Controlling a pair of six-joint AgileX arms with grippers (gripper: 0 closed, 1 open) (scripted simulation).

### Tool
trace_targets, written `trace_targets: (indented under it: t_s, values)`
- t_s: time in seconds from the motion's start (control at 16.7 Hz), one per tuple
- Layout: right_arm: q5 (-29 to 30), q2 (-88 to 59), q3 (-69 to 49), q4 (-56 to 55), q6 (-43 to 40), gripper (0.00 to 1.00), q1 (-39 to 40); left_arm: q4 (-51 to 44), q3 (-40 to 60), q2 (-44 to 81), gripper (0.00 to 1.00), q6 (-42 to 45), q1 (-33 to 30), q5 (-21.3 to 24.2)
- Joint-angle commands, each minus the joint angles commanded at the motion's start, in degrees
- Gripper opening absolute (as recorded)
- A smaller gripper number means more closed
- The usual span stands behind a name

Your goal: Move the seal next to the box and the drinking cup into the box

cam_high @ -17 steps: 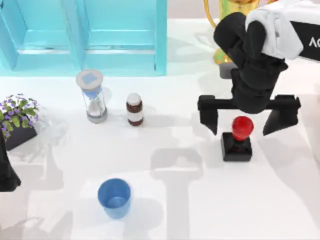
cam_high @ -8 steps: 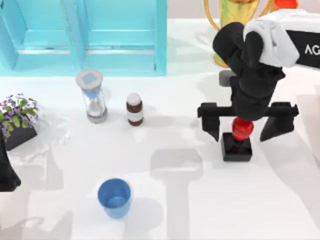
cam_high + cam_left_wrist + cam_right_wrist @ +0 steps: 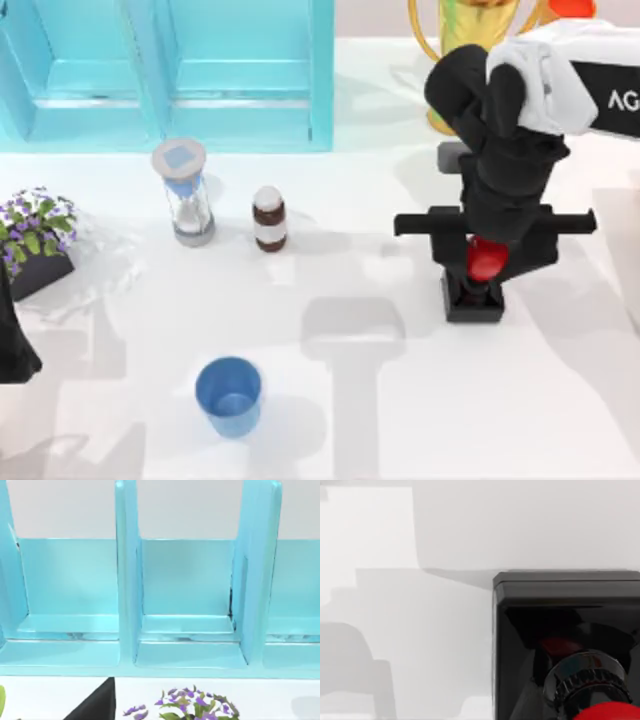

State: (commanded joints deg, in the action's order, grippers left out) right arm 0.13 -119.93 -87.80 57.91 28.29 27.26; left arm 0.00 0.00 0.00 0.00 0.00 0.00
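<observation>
A: What does the surface look like?

B: A white tabletop (image 3: pixel 330 400), with a light-blue open box (image 3: pixel 170 70) divided into compartments along the far edge at the left. A shiny gold trophy cup (image 3: pixel 478 25) stands at the far edge toward the right.

A: And the stamp?

B: The seal (image 3: pixel 478 275), a round red knob on a black square block, sits upright on the table's right half, well apart from the box. The right gripper (image 3: pixel 485 262) is down over it, its black fingers (image 3: pixel 447 252) drawn in against the red knob, clenched on it. The right wrist view has the block and the knob close up.

A: The tumbler?

B: The small plain blue plastic drinking cup (image 3: pixel 229 396) stands upright near the front edge, left of centre, outside the box.

A: Anything else?

B: A glass hourglass with grey caps (image 3: pixel 184 192) and a brown-and-white bottle (image 3: pixel 269 218) stand side by side in front of the box. A dark pot of purple flowers (image 3: pixel 35 240) is at the left edge, beside the parked left arm (image 3: pixel 12 335); I cannot tell how its jaws stand.
</observation>
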Motion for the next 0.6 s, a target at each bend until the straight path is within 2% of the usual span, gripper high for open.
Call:
trace_targets:
  t_s: [0.12,0.18,0.6]
  values:
    - [0.0,0.0,0.0,0.0,0.0,0.02,0.0,0.0,0.0,0.0,1.0,0.0,0.0,0.0]
    - [0.0,0.0,0.0,0.0,0.0,0.0,0.0,0.0,0.0,0.0,1.0,0.0,0.0,0.0]
    - [0.0,0.0,0.0,0.0,0.0,0.0,0.0,0.0,0.0,0.0,1.0,0.0,0.0,0.0]
